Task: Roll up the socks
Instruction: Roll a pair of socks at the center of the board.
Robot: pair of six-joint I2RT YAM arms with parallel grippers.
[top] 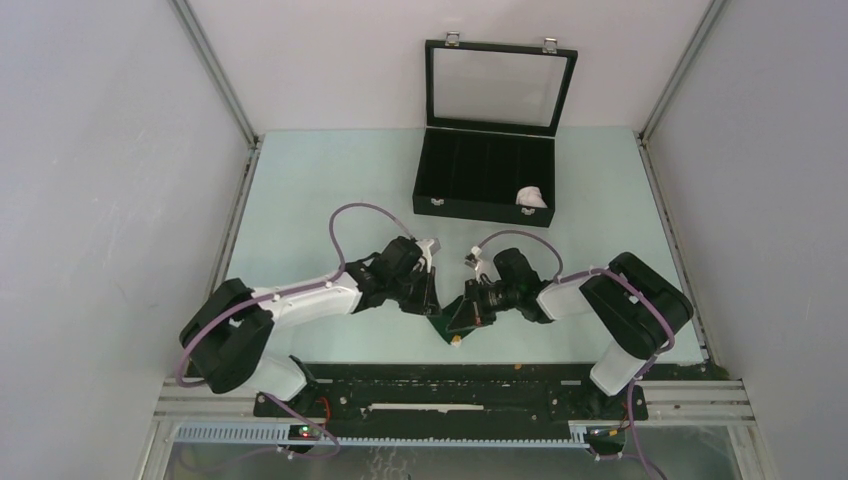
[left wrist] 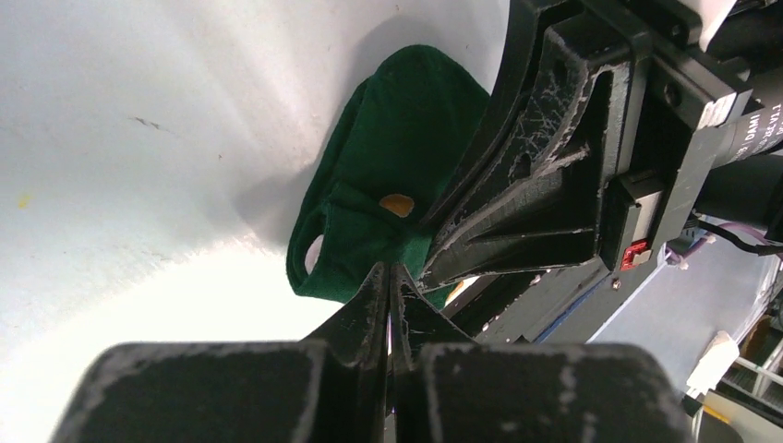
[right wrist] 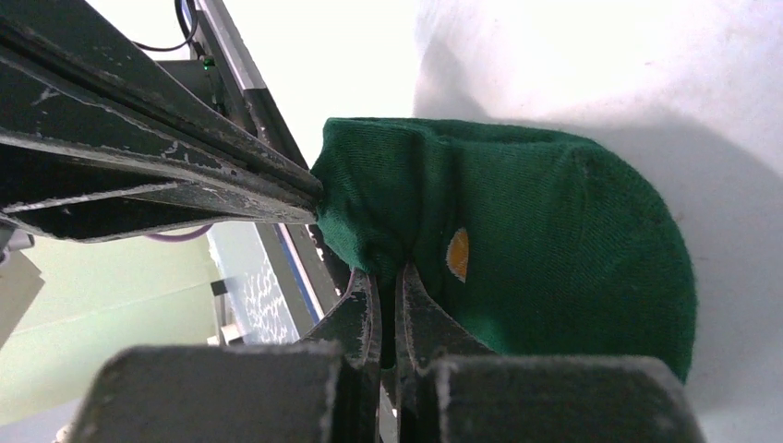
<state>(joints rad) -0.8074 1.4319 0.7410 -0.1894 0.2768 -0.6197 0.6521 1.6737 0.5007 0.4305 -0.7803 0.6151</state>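
Green sock [right wrist: 554, 231] clamped by left gripper [left wrist: 392, 277], right gripper [right wrist: 388, 277]; white sock [top: 532, 197] inside black case [top: 470, 172].

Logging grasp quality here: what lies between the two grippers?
Only the dark green sock. The left gripper and the right gripper each pinch a fold of it, their tips close together. Both wrist views show this.

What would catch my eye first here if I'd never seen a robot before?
Most likely the meeting at the near middle of the table: the left gripper and the right gripper are both pinched shut on one dark green sock with a tan-orange dot. Next comes the black case at the far side, its clear lid standing open, with a white sock lying at its right end.
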